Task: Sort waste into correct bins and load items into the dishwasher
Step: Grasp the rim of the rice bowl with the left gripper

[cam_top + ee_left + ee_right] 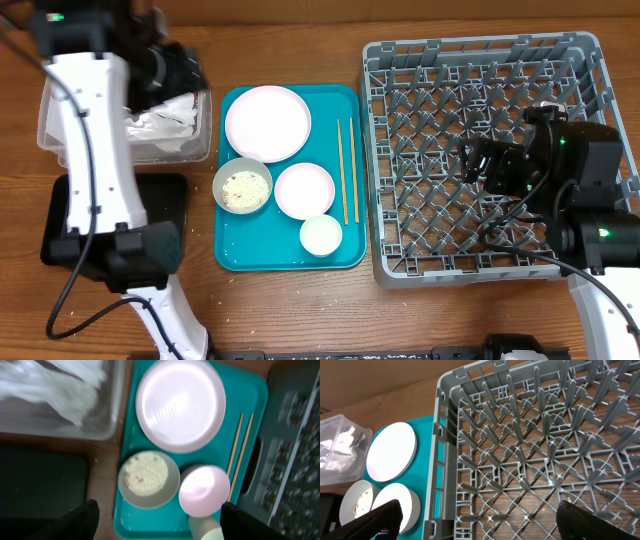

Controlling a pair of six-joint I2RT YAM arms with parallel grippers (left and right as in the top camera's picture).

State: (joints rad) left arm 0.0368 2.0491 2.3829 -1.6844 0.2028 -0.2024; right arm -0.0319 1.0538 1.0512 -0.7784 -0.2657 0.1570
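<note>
Holds left fingers [82, 522] apart, empty, over clear tub [207, 125] with napkins [165, 120]. Finds bowl [243, 187] of rice scraps [145, 474] at left edge of teal tray [270, 255], near that tub, well apart from right fingers [380, 520], spread wide above dish rack [480, 50]. Likely favours left arm.

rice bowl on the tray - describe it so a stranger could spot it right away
Find the teal tray in the middle of the table, between the clear tub and the grey rack. The bowl sits on its left side, next to the large plate. It alone holds whitish grains.
</note>
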